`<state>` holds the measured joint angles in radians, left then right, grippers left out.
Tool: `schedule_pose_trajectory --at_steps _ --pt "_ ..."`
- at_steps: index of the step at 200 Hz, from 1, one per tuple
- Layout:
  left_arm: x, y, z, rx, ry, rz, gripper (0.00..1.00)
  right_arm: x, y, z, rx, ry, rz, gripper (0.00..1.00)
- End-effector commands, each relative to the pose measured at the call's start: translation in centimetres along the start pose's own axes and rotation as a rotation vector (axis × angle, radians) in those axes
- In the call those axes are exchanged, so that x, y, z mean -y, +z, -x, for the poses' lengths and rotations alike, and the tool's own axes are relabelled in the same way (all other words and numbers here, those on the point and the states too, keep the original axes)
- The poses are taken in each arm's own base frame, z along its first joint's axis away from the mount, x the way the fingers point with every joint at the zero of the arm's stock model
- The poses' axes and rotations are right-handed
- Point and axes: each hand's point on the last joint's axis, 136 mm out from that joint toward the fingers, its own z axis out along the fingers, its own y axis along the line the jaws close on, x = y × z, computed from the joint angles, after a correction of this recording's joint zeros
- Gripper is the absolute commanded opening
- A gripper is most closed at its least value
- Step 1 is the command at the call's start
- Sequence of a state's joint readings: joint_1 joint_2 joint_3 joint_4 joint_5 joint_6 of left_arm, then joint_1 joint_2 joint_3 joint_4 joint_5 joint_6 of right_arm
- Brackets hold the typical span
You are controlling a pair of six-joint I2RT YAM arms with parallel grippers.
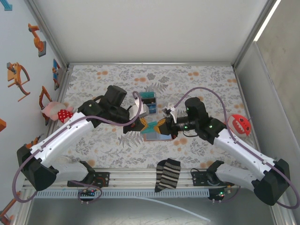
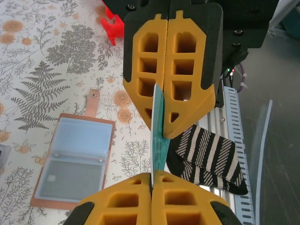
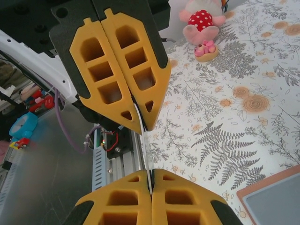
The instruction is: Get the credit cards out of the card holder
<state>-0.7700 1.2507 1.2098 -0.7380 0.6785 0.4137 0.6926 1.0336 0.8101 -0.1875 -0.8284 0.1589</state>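
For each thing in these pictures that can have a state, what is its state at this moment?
left end effector: shut on the credit card
right end effector: shut on the same credit card
credit card: lifted, clamped edge-on between both end effectors
card holder: open, lying flat, closing tab unfastened
striped sock: doubled over, lying loose

card holder (image 2: 83, 137): matt tan leather-look, glossy clear sleeves | credit card (image 2: 158, 140): smooth plastic | sock (image 2: 211, 157): knit cloth
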Motion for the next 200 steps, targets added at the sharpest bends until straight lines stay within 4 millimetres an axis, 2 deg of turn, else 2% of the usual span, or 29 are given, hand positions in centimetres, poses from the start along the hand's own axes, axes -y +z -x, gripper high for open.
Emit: schedule_pose_trajectory --at_steps 1,32,57,106,146,200 --pt "-0.6 -0.5 0.6 0.014 0.047 0.032 0.00 -0.2 -0.3 1.1 0.024 -0.038 -0.025 0.02" --pt "-2.9 -0.6 0.4 0.001 0.094 0.158 0.00 2.1 -0.8 0.7 0.019 -0.006 -0.175 0.35" --pt "-5.0 -1.0 0.6 0.010 0.125 0.246 0.00 3.5 -1.2 0.5 0.012 0.024 -0.259 0.48" --pt "-9.5 -0.8 1.2 -0.022 0.172 0.305 0.00 6.5 -2.5 0.7 0.034 0.085 -0.455 0.52" --pt "-14.7 -0.1 1.1 -0.083 0.158 0.318 0.00 9.4 -4.3 0.4 0.039 0.161 -0.653 0.52" --pt "-20.7 1.8 0.7 -0.135 0.152 0.312 0.00 10.8 -5.2 -0.2 0.048 0.250 -0.749 0.51"
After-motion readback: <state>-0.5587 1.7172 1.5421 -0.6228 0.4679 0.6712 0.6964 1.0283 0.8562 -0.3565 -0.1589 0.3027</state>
